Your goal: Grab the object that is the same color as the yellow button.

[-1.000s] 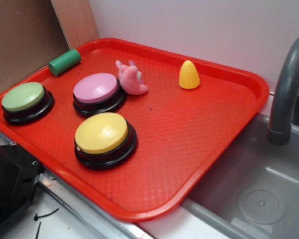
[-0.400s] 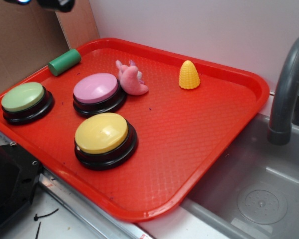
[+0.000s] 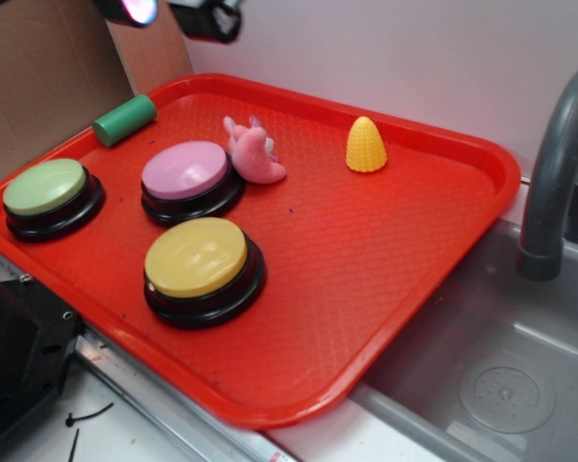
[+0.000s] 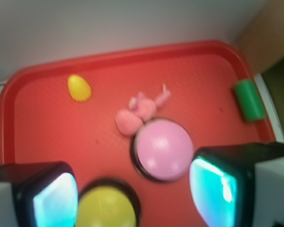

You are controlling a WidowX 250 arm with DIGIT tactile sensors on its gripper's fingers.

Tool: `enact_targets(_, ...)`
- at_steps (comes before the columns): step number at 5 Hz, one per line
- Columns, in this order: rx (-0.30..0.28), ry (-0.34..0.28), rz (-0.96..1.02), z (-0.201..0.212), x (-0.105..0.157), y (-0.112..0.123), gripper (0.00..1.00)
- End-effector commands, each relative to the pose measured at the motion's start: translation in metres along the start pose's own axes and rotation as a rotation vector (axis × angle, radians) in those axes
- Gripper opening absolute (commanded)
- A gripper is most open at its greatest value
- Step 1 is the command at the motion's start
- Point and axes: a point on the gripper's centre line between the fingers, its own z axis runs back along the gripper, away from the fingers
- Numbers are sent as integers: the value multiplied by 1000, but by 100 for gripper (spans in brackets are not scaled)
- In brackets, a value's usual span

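The object, a small yellow corn tip (image 3: 366, 145), stands upright at the far side of the red tray (image 3: 433, 250); the wrist view shows it at upper left (image 4: 79, 88). The yellow button (image 3: 197, 256) sits on its black base near the tray's front edge, and shows low in the wrist view (image 4: 105, 208). My gripper (image 3: 178, 12) hangs high above the tray's far left corner, well away from the corn. It is open (image 4: 135, 189), its two fingers wide apart with nothing between them.
On the tray also sit a pink button (image 3: 185, 169), a green button (image 3: 44, 186), a pink plush toy (image 3: 253, 152) and a green cylinder (image 3: 124, 119). A grey faucet (image 3: 557, 164) and sink (image 3: 501, 375) lie to the right. Cardboard (image 3: 39, 77) stands at left.
My gripper has come into view at the top left and shifted right above the tray's far corner. Nothing on the tray has moved.
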Motion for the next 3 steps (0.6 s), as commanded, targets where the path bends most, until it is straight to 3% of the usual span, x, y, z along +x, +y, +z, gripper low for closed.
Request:
enact_targets(1, -32, -86, -11, -48, 45, -28, 100)
enact_targets(3, -31, -55, -8, -102, 78, -32, 100)
